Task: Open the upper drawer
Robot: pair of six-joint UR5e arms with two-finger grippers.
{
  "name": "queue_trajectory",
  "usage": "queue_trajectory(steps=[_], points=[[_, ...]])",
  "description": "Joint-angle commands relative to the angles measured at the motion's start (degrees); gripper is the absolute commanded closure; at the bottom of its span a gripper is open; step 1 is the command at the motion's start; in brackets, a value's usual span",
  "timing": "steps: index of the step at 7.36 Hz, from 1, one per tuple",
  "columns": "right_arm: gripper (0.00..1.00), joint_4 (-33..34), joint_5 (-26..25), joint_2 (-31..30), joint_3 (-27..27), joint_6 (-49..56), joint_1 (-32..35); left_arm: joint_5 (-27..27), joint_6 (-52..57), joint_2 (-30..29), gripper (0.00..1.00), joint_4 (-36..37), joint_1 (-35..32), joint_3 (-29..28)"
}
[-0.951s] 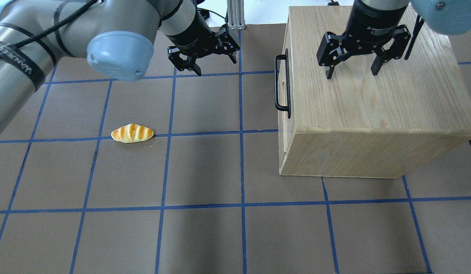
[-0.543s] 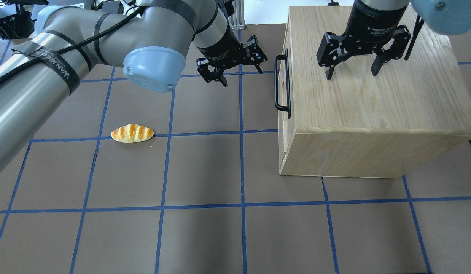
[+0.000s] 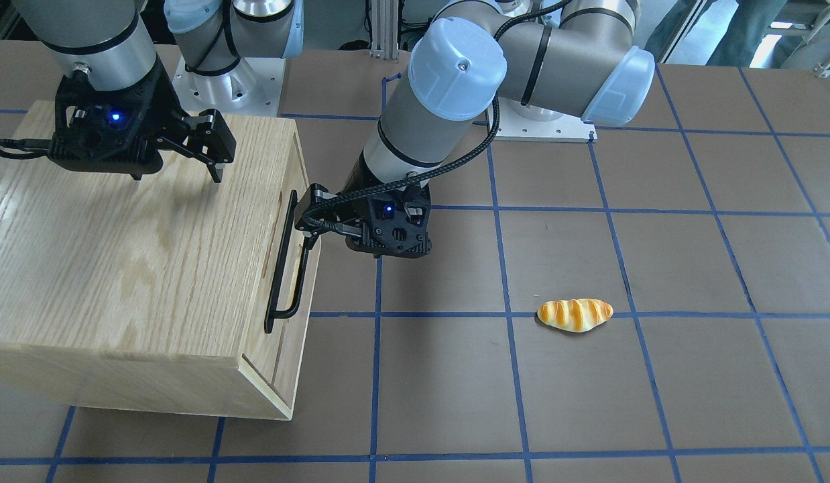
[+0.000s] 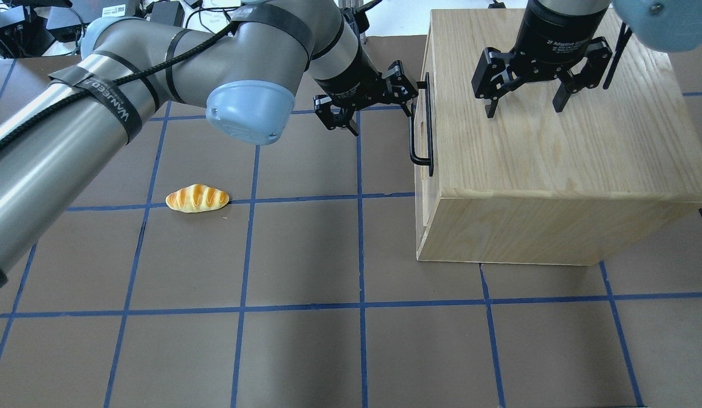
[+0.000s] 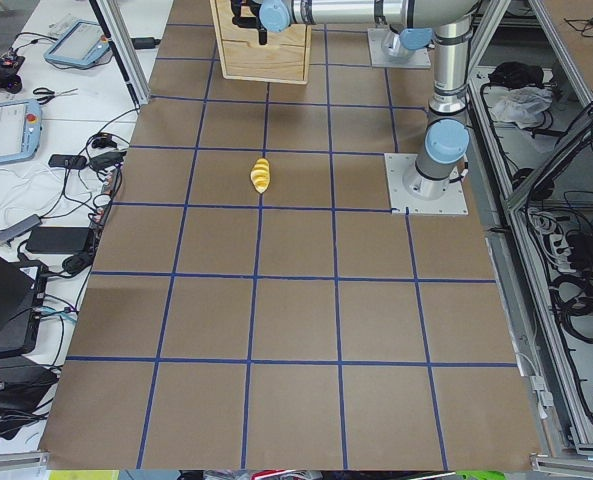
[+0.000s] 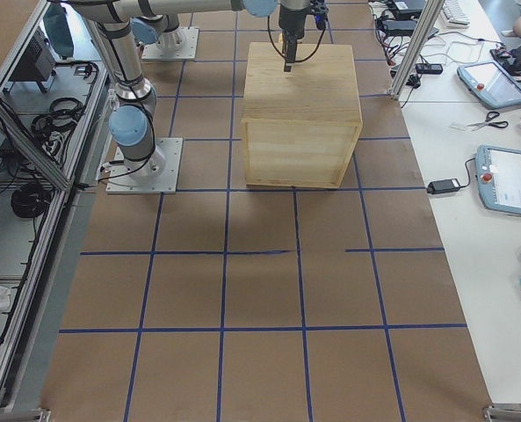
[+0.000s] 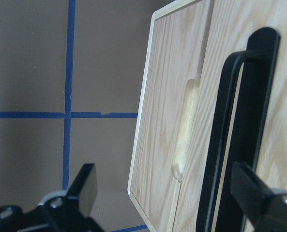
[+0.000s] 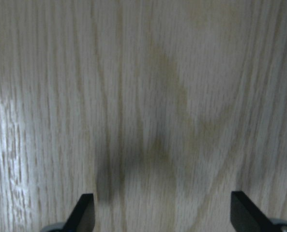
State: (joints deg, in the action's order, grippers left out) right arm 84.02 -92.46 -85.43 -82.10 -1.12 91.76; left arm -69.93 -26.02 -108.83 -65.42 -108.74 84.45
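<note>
Upper drawer (image 4: 426, 136) shut, flush in cabinet (image 4: 555, 158) nr right end of worktop (image 4: 305, 351), front facing mid-worktop. Left hand (image 4: 376, 110): fingers apart, at handle (image 4: 412, 130) end nearer robot-side edge; bar betw. fingers per wrist view, not clamped. Right hand (image 4: 525, 107): fingers apart, hovering over cabinet top. Bread roll (image 4: 198, 198) on left half, well apart from cabinet.

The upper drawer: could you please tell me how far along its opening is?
Done: nothing yet; the upper drawer sits flush in the cabinet. In hand: the left pincer, open, is at one end of the black handle, not clamped. Left: grip and pull. The right pincer hovers open above the cabinet top.
</note>
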Motion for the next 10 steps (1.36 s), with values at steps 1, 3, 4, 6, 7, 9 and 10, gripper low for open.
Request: queue_trajectory(steps=[1,3,4,6,7,9,10], points=[[0.00,0.00,0.00,0.00,0.01,-0.02,-0.09,0.05,-0.08,-1.12,0.00,1.51,-0.86,0.02],[0.00,0.00,0.00,0.00,0.01,-0.02,0.00,0.05,0.18,-1.65,0.00,1.61,-1.04,0.19],[0.00,0.00,0.00,0.00,0.01,-0.02,0.00,0.05,0.18,-1.82,0.00,1.61,-1.04,0.19],[0.00,0.00,0.00,0.00,-0.08,0.07,0.00,0.05,0.18,-1.91,0.00,1.61,-1.12,0.37],[0.00,0.00,0.00,0.00,0.01,-0.02,-0.09,-0.03,0.09,-1.83,0.00,1.69,-1.47,0.72],[0.00,0.00,0.00,0.00,0.01,-0.02,0.00,-0.03,0.26,-2.09,0.00,2.57,-1.57,0.89],[0.00,0.00,0.00,0.00,0.01,-0.02,-0.09,-0.03,0.88,-2.61,0.00,2.66,-1.57,1.16]])
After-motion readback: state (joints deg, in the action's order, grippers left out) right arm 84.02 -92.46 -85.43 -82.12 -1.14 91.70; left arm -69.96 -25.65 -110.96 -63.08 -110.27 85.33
